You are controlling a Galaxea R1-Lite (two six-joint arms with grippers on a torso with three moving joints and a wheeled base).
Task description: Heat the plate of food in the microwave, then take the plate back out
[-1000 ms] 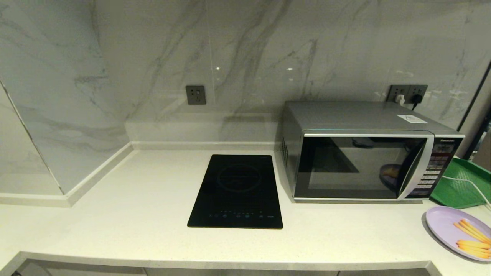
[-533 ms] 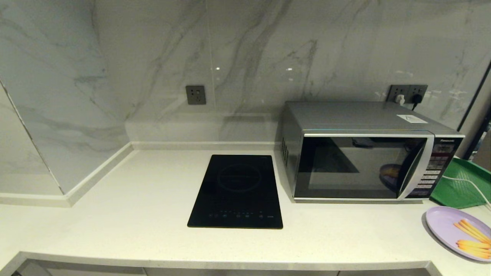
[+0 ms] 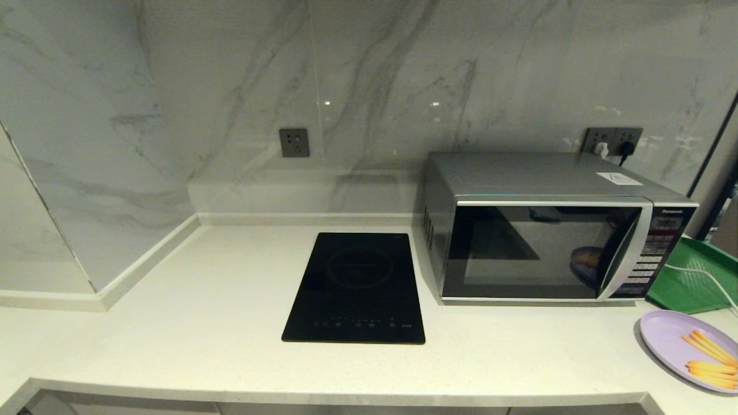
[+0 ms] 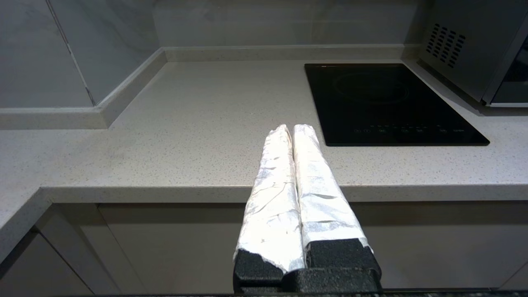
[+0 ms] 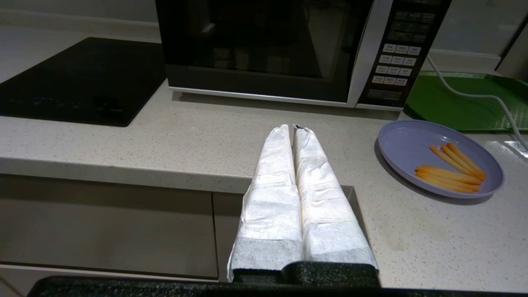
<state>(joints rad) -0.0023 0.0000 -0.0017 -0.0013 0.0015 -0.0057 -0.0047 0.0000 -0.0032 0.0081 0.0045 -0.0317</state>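
Note:
The silver microwave stands at the back right of the counter with its dark door closed. The lavender plate of food lies on the counter in front of the microwave's right end, with several yellow-orange sticks on it. Neither arm shows in the head view. In the right wrist view my right gripper hangs shut and empty over the counter's front edge, left of the plate. In the left wrist view my left gripper is shut and empty, low at the counter's front edge, left of the hob.
A flat black induction hob is set into the counter left of the microwave. A green tray with a white cable across it lies right of the microwave. Marble walls close the back and left.

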